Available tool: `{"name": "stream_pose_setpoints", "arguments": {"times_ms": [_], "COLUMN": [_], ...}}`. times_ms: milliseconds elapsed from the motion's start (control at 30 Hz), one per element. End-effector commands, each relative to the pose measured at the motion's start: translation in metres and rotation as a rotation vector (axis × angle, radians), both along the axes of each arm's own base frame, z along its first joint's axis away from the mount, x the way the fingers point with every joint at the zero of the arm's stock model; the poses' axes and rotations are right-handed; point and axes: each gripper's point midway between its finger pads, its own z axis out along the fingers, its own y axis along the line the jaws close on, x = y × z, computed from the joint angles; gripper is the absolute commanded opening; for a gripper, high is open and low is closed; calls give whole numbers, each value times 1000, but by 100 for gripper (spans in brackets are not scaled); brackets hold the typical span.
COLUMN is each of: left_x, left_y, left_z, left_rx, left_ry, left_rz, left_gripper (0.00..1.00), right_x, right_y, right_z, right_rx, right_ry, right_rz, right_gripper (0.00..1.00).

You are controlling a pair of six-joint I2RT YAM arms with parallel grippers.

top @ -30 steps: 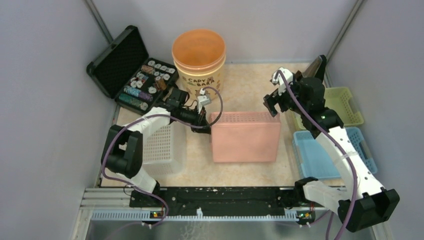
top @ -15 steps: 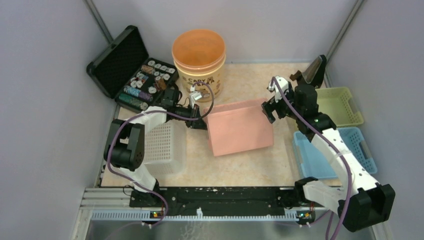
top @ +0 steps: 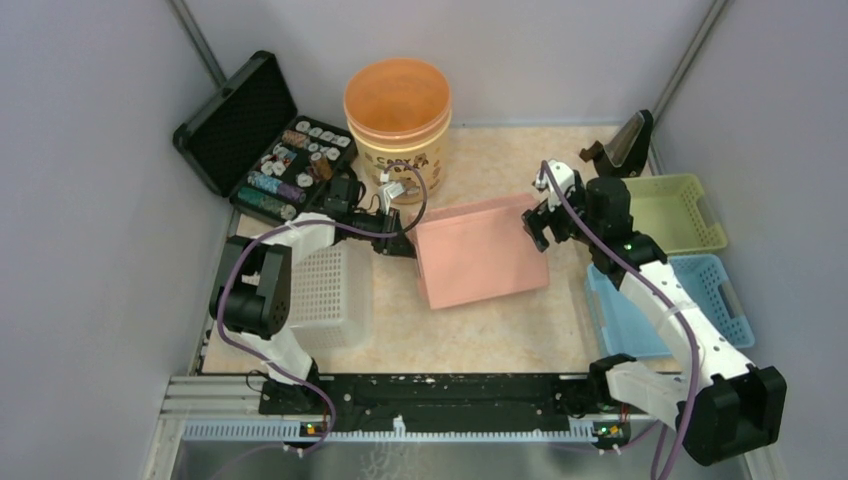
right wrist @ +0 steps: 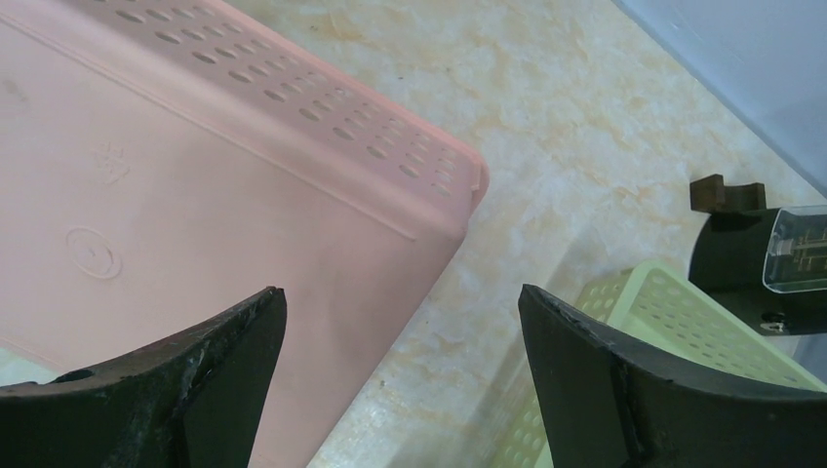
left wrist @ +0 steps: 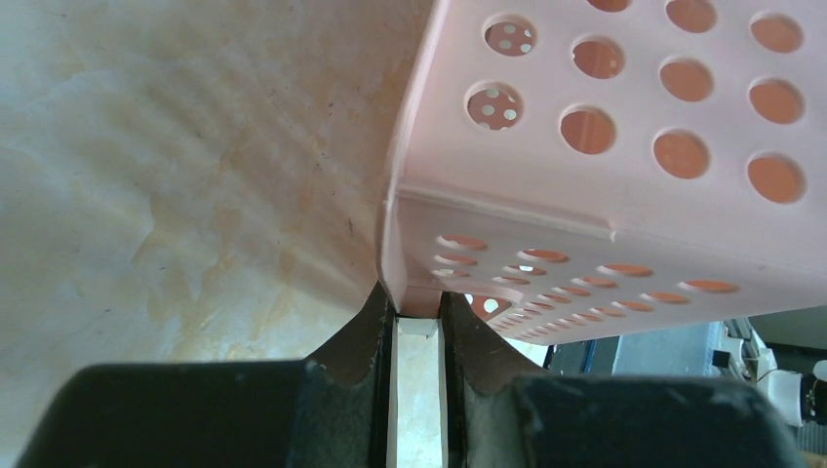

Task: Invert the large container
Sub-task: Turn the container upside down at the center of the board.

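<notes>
From above, the large pink perforated plastic container lies in the middle of the tabletop. It is tipped so its base shows, with its long axis running left to right between the arms. The left gripper meets its left end, and the right gripper hangs by its far right corner.

At the left wrist, the left gripper is clamped on the container's thin corner rim.

At the right wrist, the right gripper gapes wide and holds nothing. The container's corner sits just ahead, between its fingers, apparently untouched.
</notes>
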Motion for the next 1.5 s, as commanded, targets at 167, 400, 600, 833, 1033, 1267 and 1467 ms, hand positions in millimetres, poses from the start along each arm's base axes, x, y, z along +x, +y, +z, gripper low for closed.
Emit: {"name": "stream_pose_setpoints", "arguments": {"times_ms": [167, 400, 600, 833, 1033, 1267, 1467], "left_x": [11, 15, 19, 26, 40, 46, 46], "left_y": [4, 6, 6, 7, 10, 14, 15], "left_z": [-7, -17, -28, -43, -53, -63, -67], "left_rx": [31, 47, 69, 108, 151, 189, 215], "left_ry": [-16, 0, 49, 125, 178, 210, 201], "left_rz": [85, 126, 144, 189, 269, 333, 347], "left_gripper": [0, 0, 0, 0, 0, 0, 0], "right_x": [-15, -16, -19, -29, -31, -32, -34], "right_y": [13, 15, 17, 25, 25, 26, 27], "right_z": [17, 9, 7, 2, -2, -6, -8], "right_rx": [34, 26, 25, 25, 13, 2, 4], "right_ry": [-87, -66, -70, -49, -47, -43, -38], "right_rz": [125, 147, 169, 238, 254, 273, 287], "right_gripper": [90, 90, 90, 90, 90, 90, 90]}}
